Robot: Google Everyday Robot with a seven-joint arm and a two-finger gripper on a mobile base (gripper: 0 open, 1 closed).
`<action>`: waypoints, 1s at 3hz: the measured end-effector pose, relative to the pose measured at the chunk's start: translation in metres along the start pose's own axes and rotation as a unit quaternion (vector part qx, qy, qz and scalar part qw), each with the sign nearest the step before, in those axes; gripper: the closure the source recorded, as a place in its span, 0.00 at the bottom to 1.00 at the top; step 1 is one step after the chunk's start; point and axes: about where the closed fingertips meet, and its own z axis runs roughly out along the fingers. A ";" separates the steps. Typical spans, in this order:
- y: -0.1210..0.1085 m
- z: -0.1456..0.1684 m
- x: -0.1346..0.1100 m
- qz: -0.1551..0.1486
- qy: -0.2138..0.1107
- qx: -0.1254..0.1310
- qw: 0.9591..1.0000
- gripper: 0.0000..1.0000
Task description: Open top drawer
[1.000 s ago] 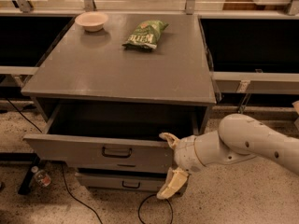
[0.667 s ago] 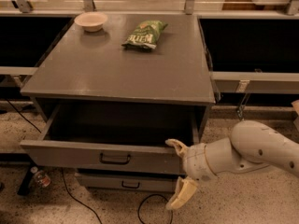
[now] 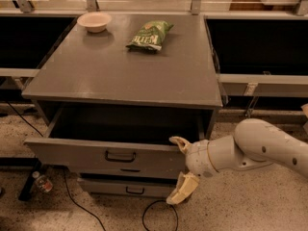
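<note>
The top drawer (image 3: 72, 153) of the grey cabinet stands pulled out, its flat grey front bearing a small black bar handle (image 3: 120, 156) at centre; its dark inside shows behind the front. My gripper (image 3: 179, 167) hangs at the drawer front's right end, on a white arm coming in from the right. It is open: one cream fingertip (image 3: 178, 141) sits by the front's top edge, the other (image 3: 180, 192) points down beside the lower drawer. Nothing is held between them.
A lower drawer (image 3: 126, 188) with a like black handle shows below. On the cabinet top (image 3: 96, 71) lie a white bowl (image 3: 94, 21) and a green chip bag (image 3: 150, 34). Black cables (image 3: 159, 215) and a bottle (image 3: 42, 182) lie on the speckled floor. Dark shelf openings flank the cabinet.
The drawer stands about as far out as before. My gripper has barely moved, staying at the front's right end.
</note>
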 end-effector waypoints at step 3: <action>0.008 -0.026 -0.006 -0.040 -0.007 0.101 0.994 0.00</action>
